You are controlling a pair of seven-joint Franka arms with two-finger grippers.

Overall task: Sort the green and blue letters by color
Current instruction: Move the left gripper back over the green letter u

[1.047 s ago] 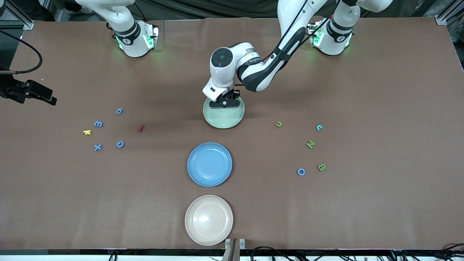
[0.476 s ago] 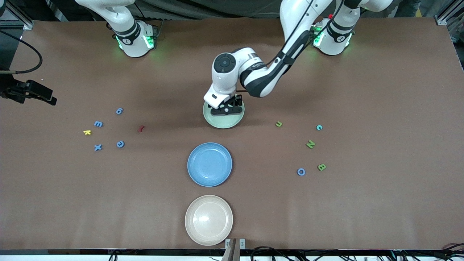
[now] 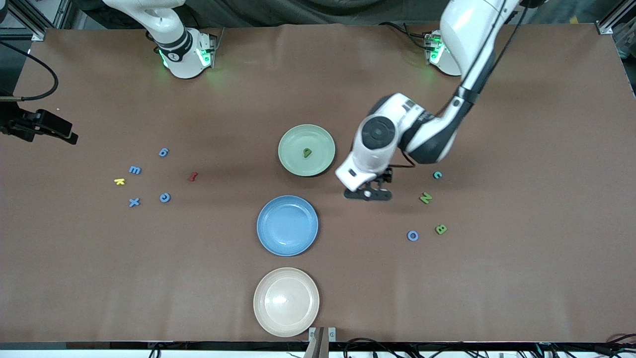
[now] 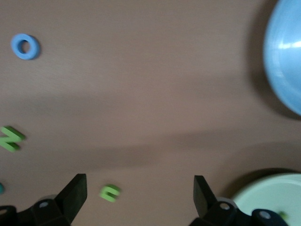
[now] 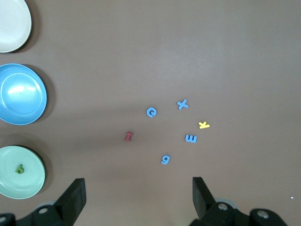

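Left wrist view shows the left pincer (image 4: 136, 193) spread wide and empty over bare tabletop (image 3: 521, 278), with the green letter u (image 4: 110, 192) lying flat just beside the gap between its fingers. That letter, like the other letters, looks like thin foam: light, soft, a little springy, and so low on the tabletop that the fingertips would have to come down nearly to the surface and nip it across its narrow width, at the outer edges. Its open end seems to face along the line between the fingers, though blur makes this uncertain. The green N (image 3: 426, 198) lies askew, its long axis slanting; the green B (image 3: 440, 229) and the blue O (image 3: 413, 235) sit nearer the front camera, the teal c (image 3: 437, 174) farther. One green letter (image 3: 308, 152) already rests in the green plate (image 3: 293, 161); the blue plate (image 3: 271, 238) holds nothing. Four blue letters (image 5: 151, 112) cluster toward the right arm's end. The right pincer (image 5: 136, 195) waits high above that end, spread and empty.
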